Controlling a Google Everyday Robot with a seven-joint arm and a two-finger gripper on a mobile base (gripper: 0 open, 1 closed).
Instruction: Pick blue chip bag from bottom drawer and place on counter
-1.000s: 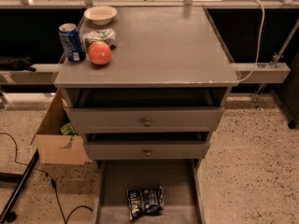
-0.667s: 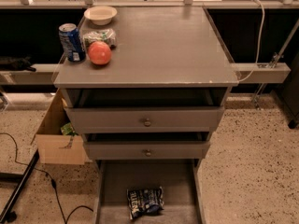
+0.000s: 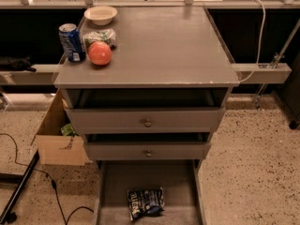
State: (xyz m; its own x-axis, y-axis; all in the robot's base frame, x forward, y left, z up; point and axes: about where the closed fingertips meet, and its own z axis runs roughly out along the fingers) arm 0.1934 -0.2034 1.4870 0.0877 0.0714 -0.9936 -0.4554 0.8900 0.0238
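One blue chip bag (image 3: 146, 202) lies crumpled in the open bottom drawer (image 3: 143, 177), toward its front. The gripper is out of view; its opening cannot be told. Best descend from above, pinch a raised fold, then clear the upper drawers (image 3: 117, 120) toward the worktop (image 3: 164, 46).

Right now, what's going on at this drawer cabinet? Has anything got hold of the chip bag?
Nothing is handling anything at this moment: the gripper is outside the camera view. The blue chip bag lies untouched on the floor of the open bottom drawer, toward its pulled-out end. The counter carries a blue soda can, a red-orange round fruit, a green-and-white packet and a bowl, grouped at its back left.
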